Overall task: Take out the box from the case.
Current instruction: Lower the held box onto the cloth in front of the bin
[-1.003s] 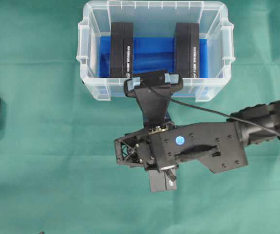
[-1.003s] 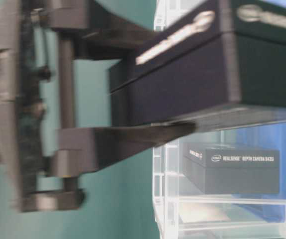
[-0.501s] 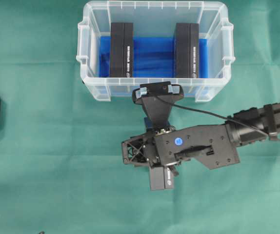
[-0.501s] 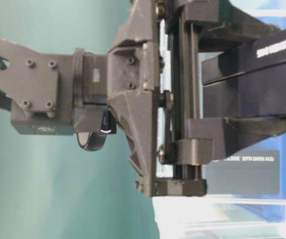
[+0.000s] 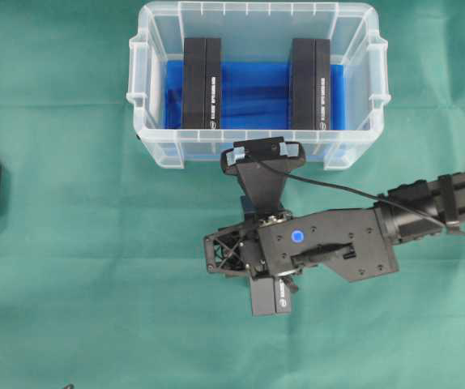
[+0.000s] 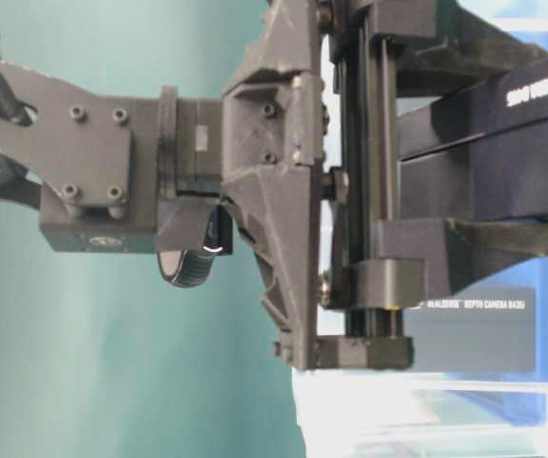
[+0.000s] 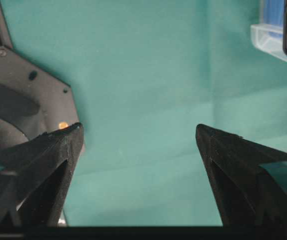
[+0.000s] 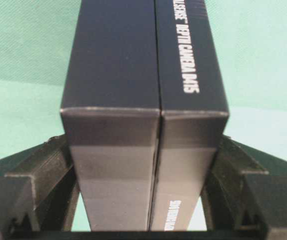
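On green cloth (image 5: 70, 267), case (image 5: 257, 154) with two boxes (image 5: 202, 83).

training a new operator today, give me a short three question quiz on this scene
1. True or false: the right end effector grips a dark rectangular cardboard box over the green cloth, outside the clear plastic case.
2. How many dark boxes stand in the case? A one, B two, C three
3. Fill in: the left end effector holds ____.

Key: 1 true; 2 B, one left, one right, on the blue lining; 3 nothing, jaws open over bare cloth.
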Tool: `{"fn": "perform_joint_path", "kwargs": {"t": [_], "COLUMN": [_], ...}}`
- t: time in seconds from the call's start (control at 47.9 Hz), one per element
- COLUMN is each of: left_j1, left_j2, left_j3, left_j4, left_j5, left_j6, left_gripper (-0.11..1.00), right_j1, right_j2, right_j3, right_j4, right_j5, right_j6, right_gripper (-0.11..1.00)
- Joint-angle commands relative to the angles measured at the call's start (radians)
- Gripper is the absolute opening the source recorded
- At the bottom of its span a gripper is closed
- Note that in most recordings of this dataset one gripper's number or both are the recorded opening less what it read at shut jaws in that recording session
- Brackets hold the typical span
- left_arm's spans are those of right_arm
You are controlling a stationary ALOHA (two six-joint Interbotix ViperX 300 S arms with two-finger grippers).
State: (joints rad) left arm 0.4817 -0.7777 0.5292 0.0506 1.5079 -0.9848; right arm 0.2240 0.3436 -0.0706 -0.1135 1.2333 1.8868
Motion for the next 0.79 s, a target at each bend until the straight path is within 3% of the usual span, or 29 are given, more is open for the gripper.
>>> {"fn": "perform_joint_path", "kwargs": {"t": [0.0, 0.084, 0.188, 0.251, 0.773], "left_j1": [-0.002, -0.002, -0.002, -0.002, -0.002], "left_j2": [0.002, 0.003, 0.003, 0.003, 0.003], "left_j3": [-0.008, -0.008, -0.008, -0.008, -0.009], "left_j4": [0.003, 0.003, 0.003, 0.003, 0.003], "left_j5": [-0.005, -0.006, -0.005, -0.005, -0.008], "left_j6": [0.0, -0.002, -0.002, -0.002, -0.008], "left_gripper": [0.94, 0.94, 0.94, 0.94, 0.94], "right_j1": [0.003, 0.003, 0.005, 0.005, 0.003], "right_j2": [-0.028, -0.029, -0.029, -0.029, -0.049], "right_j3": [-0.009, -0.011, -0.011, -0.011, -0.035], "right_j4": [-0.003, -0.003, -0.017, -0.026, -0.028], "right_j5": [-0.002, -0.006, -0.018, -0.021, 0.003], "right_j6": [0.005, 0.006, 0.002, 0.005, 0.006], "right_gripper": [0.67, 0.69, 0.9, 0.95, 0.94]}}
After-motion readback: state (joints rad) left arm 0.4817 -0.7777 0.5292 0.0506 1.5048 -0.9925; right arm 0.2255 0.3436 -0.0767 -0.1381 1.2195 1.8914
